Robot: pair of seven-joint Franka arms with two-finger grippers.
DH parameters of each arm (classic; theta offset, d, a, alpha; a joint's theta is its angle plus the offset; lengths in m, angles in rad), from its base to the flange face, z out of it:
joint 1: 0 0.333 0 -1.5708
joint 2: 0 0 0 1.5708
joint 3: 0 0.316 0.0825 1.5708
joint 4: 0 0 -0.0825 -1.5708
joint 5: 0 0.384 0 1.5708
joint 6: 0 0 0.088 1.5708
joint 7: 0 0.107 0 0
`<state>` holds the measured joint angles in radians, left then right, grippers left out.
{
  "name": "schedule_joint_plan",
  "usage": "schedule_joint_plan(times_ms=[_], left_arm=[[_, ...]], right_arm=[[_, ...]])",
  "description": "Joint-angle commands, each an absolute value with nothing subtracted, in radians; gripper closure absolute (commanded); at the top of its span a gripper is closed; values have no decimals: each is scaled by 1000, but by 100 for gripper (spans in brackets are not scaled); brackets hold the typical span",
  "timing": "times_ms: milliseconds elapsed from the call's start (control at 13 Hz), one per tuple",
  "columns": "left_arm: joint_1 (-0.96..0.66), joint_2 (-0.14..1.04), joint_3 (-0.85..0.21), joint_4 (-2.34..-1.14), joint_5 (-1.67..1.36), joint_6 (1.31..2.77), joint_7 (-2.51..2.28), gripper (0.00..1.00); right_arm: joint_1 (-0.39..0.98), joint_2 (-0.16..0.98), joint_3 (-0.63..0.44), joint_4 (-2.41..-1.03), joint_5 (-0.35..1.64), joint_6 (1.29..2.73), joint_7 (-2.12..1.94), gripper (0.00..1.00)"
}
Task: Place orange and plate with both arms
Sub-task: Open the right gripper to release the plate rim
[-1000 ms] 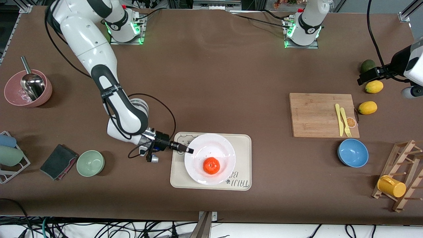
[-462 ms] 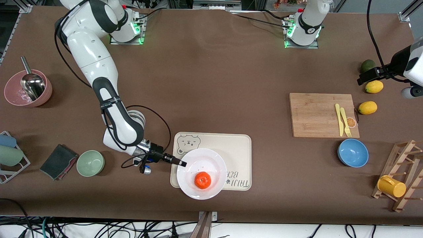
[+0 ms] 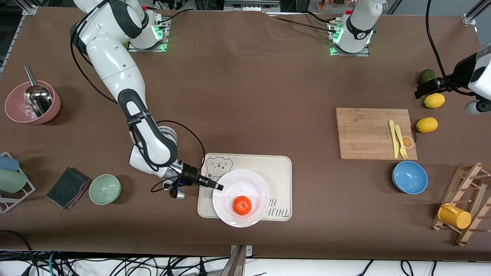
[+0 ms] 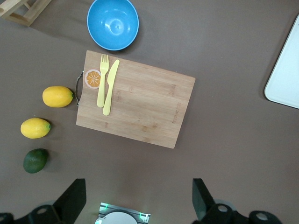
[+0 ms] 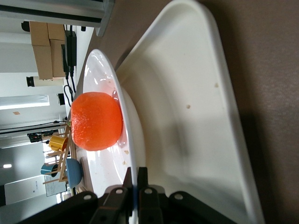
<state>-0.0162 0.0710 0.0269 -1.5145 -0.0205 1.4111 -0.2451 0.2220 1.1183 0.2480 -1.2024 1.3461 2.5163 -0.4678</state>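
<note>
The white plate (image 3: 245, 183) lies on the cream bear-print tray (image 3: 277, 168), and its edge nearest the front camera overhangs the tray's rim. The orange (image 3: 242, 205) sits in the plate, a little off its centre. My right gripper (image 3: 218, 186) is shut on the plate's rim at the side toward the right arm's end. The right wrist view shows the orange (image 5: 96, 121) on the plate (image 5: 100, 70), with the right gripper (image 5: 137, 173) pinching the rim. My left gripper (image 4: 138, 196) hangs open and empty, high over the left arm's end of the table.
Under the left arm lie a wooden cutting board (image 3: 368, 132) with a yellow fork and knife, a blue bowl (image 3: 409, 177), two lemons (image 3: 426, 125) and an avocado (image 3: 426, 76). A green bowl (image 3: 105, 189), a dark cloth (image 3: 68, 187) and a pink bowl (image 3: 15, 111) lie toward the right arm's end. A wooden rack holds a yellow mug (image 3: 454, 216).
My right gripper has dragged the plate with the orange across the tray toward the front camera, then nudged it slightly back toward the left arm's end. The left arm has not moved.
</note>
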Motion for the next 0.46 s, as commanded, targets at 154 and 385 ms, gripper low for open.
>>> schedule_joint_plan(times_ms=[154,385], left_arm=[[-21,61,35,-1520,-46,1408,-242,0],[-21,61,35,-1519,-46,1408,-242,0]], right_arm=[[229,1134,245,-1158,1310,2522,-460,0],[221,1115,247,-1155,1163,2520,-450,0]])
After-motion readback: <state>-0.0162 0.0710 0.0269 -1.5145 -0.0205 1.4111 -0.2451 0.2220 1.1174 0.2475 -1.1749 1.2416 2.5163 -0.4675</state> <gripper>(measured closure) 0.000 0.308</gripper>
